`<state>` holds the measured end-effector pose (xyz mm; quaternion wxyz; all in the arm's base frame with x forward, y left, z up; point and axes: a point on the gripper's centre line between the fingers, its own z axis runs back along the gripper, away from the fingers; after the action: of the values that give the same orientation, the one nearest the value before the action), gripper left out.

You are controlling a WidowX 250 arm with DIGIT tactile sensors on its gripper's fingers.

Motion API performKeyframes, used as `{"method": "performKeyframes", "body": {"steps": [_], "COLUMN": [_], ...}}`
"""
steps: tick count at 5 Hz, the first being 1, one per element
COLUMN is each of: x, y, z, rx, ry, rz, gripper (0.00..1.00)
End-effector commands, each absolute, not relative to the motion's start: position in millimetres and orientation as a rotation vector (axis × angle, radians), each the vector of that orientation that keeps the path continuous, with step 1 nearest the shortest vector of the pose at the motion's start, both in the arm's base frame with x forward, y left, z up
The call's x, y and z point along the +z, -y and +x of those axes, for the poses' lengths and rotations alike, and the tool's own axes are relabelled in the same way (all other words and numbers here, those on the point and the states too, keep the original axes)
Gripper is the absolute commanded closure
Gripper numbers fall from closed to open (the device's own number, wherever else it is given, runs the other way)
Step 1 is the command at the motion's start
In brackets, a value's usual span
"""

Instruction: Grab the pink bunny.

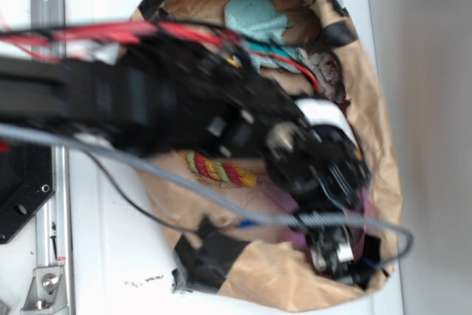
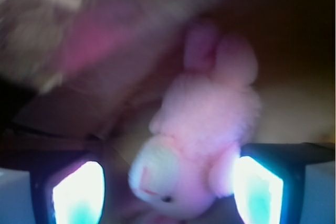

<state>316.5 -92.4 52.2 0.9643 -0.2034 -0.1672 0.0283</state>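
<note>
The pink bunny (image 2: pixel 205 114) is a fluffy pink plush with a pale face. In the wrist view it lies between my two fingers, head toward the camera and feet pointing away. My gripper (image 2: pixel 168 192) is open around it. The right pad (image 2: pixel 257 190) is at the bunny's side and the left pad (image 2: pixel 79 192) stands apart from its face. In the exterior view my gripper (image 1: pixel 335 248) is down inside the near right corner of a brown paper bag (image 1: pixel 376 108). There only a patch of the pink bunny (image 1: pixel 296 239) shows beside it.
The bag also holds a teal cloth (image 1: pixel 254 16) at the back, a braided coloured rope (image 1: pixel 217 170) in the middle and a white object (image 1: pixel 324 112) beside the arm. Black tape patches (image 1: pixel 210 252) mark the bag's rim. A grey cable (image 1: pixel 221 197) crosses the bag.
</note>
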Motion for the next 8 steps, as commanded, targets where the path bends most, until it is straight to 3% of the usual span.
{"method": "performKeyframes", "body": {"steps": [1, 2, 4, 5, 6, 7, 8], "x": [31, 47, 128, 169, 194, 178, 147], "y": [89, 72, 14, -2, -4, -4, 8], "z": [336, 327, 283, 262, 238, 238, 259], "rx": [0.016, 0.008, -0.046, -0.080, 0.065, 0.138, 0.044], "ry": [0.322, 0.328, 0.305, 0.286, 0.435, 0.504, 0.523], "rz": [-0.274, -0.275, -0.053, 0.010, -0.175, -0.210, -0.248], "gripper": [1.00, 1.00, 1.00, 1.00, 0.00, 0.00, 0.00]}}
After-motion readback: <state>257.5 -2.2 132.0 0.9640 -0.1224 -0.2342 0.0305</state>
